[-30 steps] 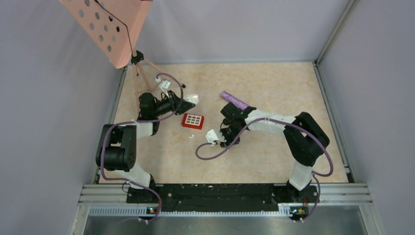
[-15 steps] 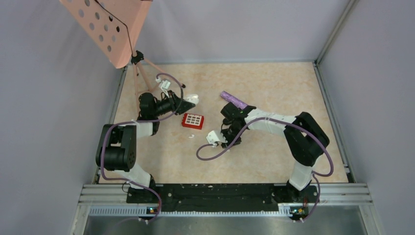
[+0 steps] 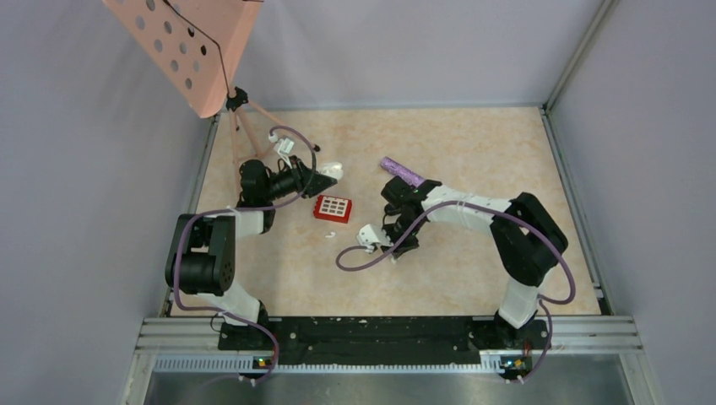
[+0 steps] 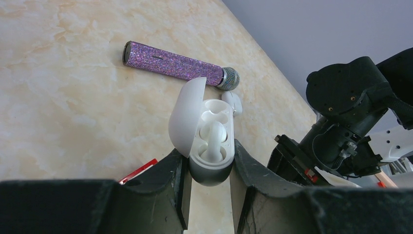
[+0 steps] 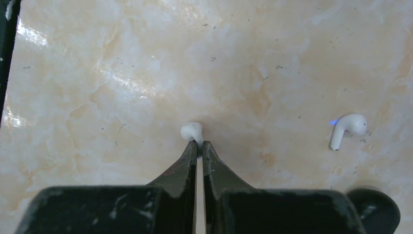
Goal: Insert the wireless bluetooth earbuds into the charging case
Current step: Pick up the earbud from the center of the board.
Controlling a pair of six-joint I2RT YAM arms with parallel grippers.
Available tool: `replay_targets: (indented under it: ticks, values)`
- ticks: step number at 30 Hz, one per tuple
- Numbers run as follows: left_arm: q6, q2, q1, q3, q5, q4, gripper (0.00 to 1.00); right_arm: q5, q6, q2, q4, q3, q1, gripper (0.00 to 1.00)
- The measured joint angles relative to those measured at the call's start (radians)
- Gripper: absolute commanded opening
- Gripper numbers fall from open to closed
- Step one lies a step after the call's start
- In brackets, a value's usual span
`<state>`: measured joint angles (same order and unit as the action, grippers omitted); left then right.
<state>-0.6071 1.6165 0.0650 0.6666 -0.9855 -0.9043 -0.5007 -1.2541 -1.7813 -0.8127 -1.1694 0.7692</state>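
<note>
My left gripper (image 4: 209,168) is shut on the base of the white charging case (image 4: 210,146), held up with its lid open. One white earbud (image 4: 214,139) sits in a slot inside it. In the top view this gripper (image 3: 324,178) and the case (image 3: 332,171) are at the back left. My right gripper (image 5: 200,144) points down at the table, shut on a white earbud (image 5: 192,130) whose rounded head pokes out past the tips. A second white earbud (image 5: 348,127) with a blue light lies on the table to its right. From above, the right gripper (image 3: 402,246) is mid-table.
A glittery purple microphone (image 4: 175,66) lies beyond the case, also seen from above as the microphone (image 3: 402,172). A red keypad box (image 3: 333,207) sits between the arms, with a loose white earbud (image 3: 331,234) just in front of it. A pink perforated stand (image 3: 186,51) on a tripod fills the back left corner.
My right gripper has closed from partly open onto the white earbud, and that wrist has shifted slightly toward the near edge. The left arm and the case have not moved.
</note>
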Motion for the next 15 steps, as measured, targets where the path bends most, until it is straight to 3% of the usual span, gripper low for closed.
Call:
replay_targets:
  ticks: [6,15]
  values:
    - [-0.026,0.011,0.0,0.0,-0.014,-0.055,0.0,-0.073,0.163,0.071,-0.008,-0.013,-0.032,0.0]
    - [-0.163,0.106,0.059,0.0,-0.109,-0.346,0.0,-0.232,0.602,0.314,0.13,-0.167,-0.107,0.0]
